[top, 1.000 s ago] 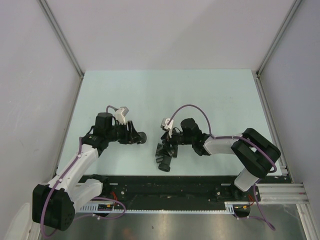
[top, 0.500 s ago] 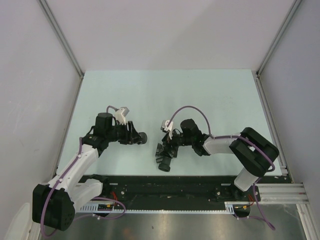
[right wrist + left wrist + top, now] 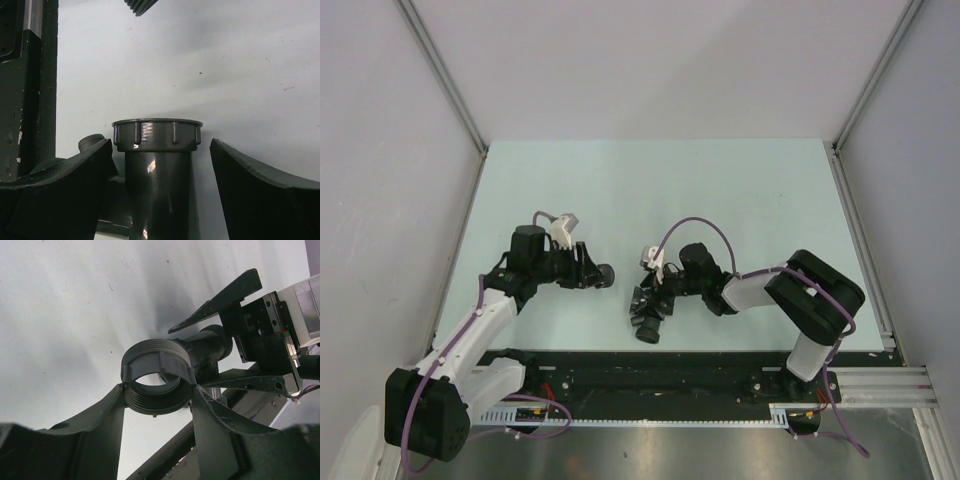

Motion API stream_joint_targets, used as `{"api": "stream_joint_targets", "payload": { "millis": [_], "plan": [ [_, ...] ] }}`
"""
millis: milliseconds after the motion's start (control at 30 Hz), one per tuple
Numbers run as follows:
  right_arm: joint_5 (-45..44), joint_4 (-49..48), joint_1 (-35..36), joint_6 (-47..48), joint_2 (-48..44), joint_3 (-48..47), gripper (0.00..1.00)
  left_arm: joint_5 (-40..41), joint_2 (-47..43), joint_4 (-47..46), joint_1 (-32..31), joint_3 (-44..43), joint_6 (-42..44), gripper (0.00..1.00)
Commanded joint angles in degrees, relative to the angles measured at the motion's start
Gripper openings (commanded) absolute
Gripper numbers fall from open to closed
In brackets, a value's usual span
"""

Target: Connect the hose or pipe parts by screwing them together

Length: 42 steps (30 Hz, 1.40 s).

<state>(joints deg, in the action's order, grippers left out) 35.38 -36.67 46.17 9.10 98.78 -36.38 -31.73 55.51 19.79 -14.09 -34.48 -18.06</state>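
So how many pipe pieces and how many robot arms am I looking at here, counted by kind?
Grey pipe fittings: 2 (threaded fitting clamped in the left gripper; branched fitting between the open fingers of the right gripper)
Robot arms: 2 (left arm; right arm)
Total: 4

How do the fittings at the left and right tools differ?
The threaded ring is clamped by the left tool; the branched fitting sits between the right tool's open fingers, gap on one side. The ring is short; the branched fitting is a longer tube, ribbed collar. Both dark grey.
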Motion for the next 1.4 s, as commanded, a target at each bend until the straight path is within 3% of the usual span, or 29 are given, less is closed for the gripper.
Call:
{"api": "stream_joint_targets", "payload": {
  "millis": [0, 267, 500, 800, 867, 1067, 1167, 1233, 1367],
  "plan": [
    [0.8, -5.3, 0.8, 2.1, 1.9, 0.6, 0.83, -1.6, -0.2, -1.8, -0.2, 0.3, -1.3, 0.0],
    [0.8, -7.3, 0.9, 3.4, 3.1, 0.6, 0.8, -1.7, 0.0, -1.8, -0.2, 0.3, -1.3, 0.0],
    [1.8, -10.5, 0.9, 5.2, 3.1, 0.6, 0.59, -1.9, 0.3, -1.9, -0.2, 0.2, -1.4, 0.0],
    [6.6, -11.9, 1.0, 8.0, -1.4, 0.6, 0.45, -3.1, -0.5, -1.9, -0.2, 0.1, -2.6, 0.0],
    [8.4, -9.4, 0.9, 10.5, -4.0, 0.5, 0.45, -6.8, -1.6, -1.9, -0.2, -0.3, -4.1, 0.0],
    [6.9, 17.5, 1.1, 25.5, -18.3, -4.6, 0.45, -12.5, -7.5, -1.9, -0.2, -2.3, -9.0, 0.0],
    [5.8, 23.6, 1.2, 30.0, -23.9, -6.8, 0.43, -15.4, -9.4, -1.8, -0.2, -3.5, -10.2, 0.0],
    [5.0, 24.4, 1.1, 30.4, -26.6, -7.6, 0.4, -16.9, -10.0, -1.8, -0.3, -4.1, -10.7, 0.0],
    [5.6, 21.6, 0.7, 27.8, -27.9, -8.0, 0.45, -20.7, -10.2, -1.9, -0.3, -6.6, -11.1, 0.0]
  ]
}}
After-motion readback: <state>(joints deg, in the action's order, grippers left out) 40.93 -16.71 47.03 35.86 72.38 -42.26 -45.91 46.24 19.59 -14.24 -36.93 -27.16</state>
